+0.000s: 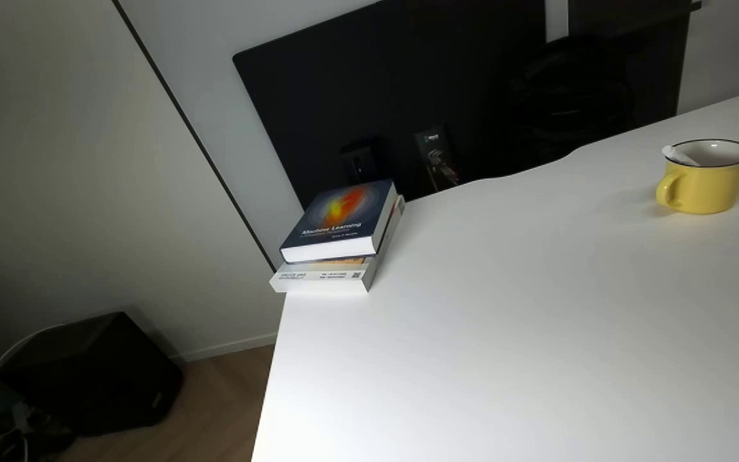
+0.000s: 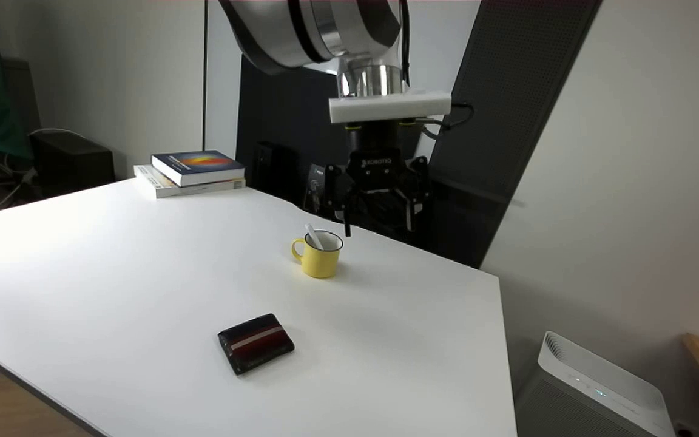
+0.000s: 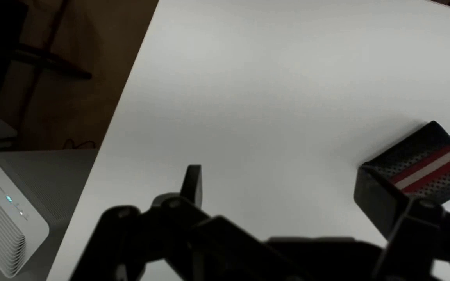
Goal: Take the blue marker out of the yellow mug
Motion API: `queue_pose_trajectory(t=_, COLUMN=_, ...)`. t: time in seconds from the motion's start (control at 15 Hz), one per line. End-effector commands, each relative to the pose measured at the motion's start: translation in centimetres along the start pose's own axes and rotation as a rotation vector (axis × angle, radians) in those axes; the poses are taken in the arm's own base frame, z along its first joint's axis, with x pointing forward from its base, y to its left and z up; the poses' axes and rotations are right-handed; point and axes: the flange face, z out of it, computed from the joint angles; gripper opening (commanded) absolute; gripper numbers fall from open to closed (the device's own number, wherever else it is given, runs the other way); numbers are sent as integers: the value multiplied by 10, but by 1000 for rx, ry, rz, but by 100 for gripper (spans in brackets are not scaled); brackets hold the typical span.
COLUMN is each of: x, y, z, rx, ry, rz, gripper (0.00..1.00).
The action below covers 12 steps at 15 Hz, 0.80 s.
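The marker [image 2: 313, 236] leans in the yellow mug [image 2: 319, 265], my jaws apart with nothing between them

In both exterior views its white end pokes over the rim on the handle side; the wall seems to prop it at that slant, which should leave me an end to pinch, though its lower end is hidden and no blue shows. The mug stands upright on the table [image 2: 398, 340], with no writing I can read. My gripper [image 2: 378, 228] hangs above the table, apart from the mug, probably ready to straddle the marker; its body reads ROBOTIQ. A striped wallet [image 2: 256, 343] lies flat, no label that I can tell. Stacked at the corner, likely out of my way, the upper book [image 1: 337, 221] reads "Machine Learning"; the lower book [image 1: 322, 278] has print too small for me
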Motion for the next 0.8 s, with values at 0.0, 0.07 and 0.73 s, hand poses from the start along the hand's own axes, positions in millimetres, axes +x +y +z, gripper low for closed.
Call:
queue_pose_trajectory(t=0.0, x=33, y=-2, z=-3, rx=-57, ry=-6, rz=-122, gripper=100)
queue_pose_trajectory(t=0.07, x=41, y=-6, z=-3, rx=-51, ry=16, rz=-141, gripper=100)
queue_pose_trajectory(t=0.73, x=75, y=-40, z=-6, rx=6, ry=109, rz=-275, gripper=100)
